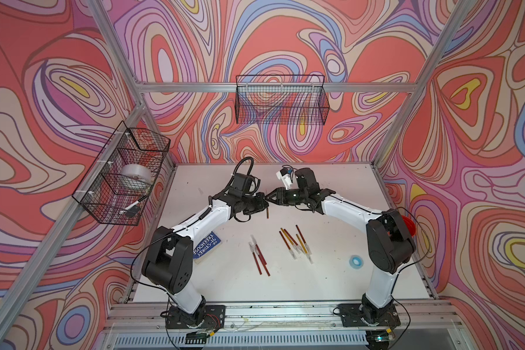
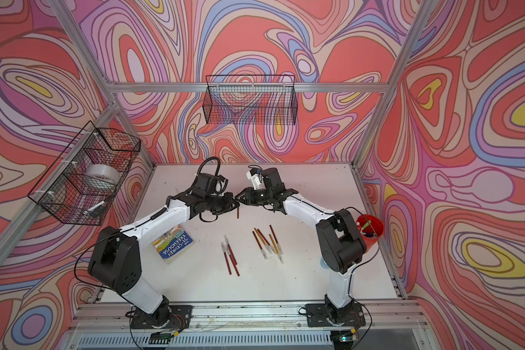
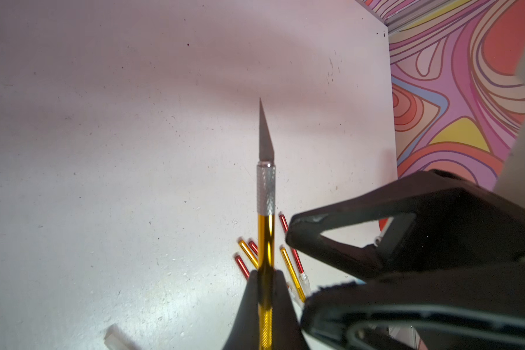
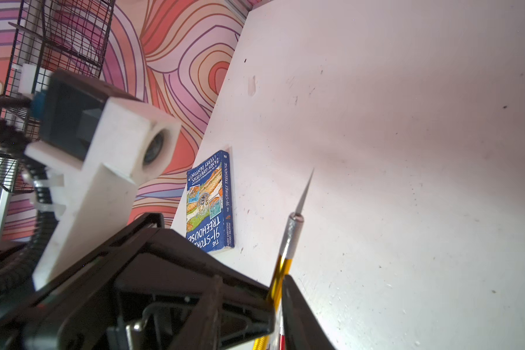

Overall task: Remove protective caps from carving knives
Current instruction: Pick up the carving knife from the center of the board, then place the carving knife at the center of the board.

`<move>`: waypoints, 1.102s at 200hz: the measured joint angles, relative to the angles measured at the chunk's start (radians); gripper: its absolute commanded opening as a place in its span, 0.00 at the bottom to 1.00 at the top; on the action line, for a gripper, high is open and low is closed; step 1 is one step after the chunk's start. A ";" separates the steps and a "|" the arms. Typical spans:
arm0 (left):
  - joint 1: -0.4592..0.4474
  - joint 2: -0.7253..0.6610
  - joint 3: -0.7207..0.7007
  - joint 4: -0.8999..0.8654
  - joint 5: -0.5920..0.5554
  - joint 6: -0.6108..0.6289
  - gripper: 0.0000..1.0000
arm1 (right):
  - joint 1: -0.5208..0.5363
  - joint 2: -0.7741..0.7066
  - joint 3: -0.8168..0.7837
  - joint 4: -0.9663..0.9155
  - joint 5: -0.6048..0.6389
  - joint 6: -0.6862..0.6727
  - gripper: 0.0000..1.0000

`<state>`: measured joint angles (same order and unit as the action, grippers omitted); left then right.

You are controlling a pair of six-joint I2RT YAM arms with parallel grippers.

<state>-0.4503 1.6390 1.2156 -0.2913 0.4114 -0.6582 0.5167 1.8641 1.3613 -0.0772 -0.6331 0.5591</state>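
My left gripper [image 3: 265, 272] is shut on the yellow handle of a carving knife [image 3: 266, 194], held above the table's middle [image 1: 267, 213]. Its grey blade is bare. My right gripper [image 3: 296, 266] stands open right beside that handle, tip to tip with the left [image 1: 269, 198], nothing between its fingers [image 4: 300, 318]. A translucent protective cap [image 3: 112, 336] lies on the table below. Nearer the front lie two groups of carving knives, red ones [image 1: 259, 257] and mixed yellow and red ones [image 1: 294, 242], with whitish caps [image 1: 294, 253] on their tips.
A blue book [image 1: 208, 247] lies by the left arm. A blue tape ring [image 1: 354, 261] sits near the right arm's base and a red cup [image 2: 370, 230] behind it. Wire baskets hang on the back wall [image 1: 281, 103] and left wall [image 1: 125, 175].
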 measured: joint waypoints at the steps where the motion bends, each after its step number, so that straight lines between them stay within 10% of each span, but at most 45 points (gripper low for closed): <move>1: 0.000 0.000 0.000 0.000 0.000 0.000 0.00 | 0.000 0.000 0.000 -0.001 0.000 0.000 0.35; 123: -0.021 -0.029 0.000 -0.013 -0.004 0.003 0.00 | 0.002 0.027 0.020 -0.004 -0.005 0.009 0.00; 193: -0.022 -0.050 0.000 -0.043 -0.015 0.014 0.73 | -0.005 0.031 0.019 0.012 0.019 0.009 0.00; 220: -0.022 -0.109 0.000 -0.073 -0.059 0.023 0.85 | -0.013 0.032 0.023 -0.006 0.045 -0.001 0.00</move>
<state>-0.4725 1.5299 1.2156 -0.3645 0.3523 -0.6353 0.5041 1.8965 1.3838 -0.0834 -0.5884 0.5583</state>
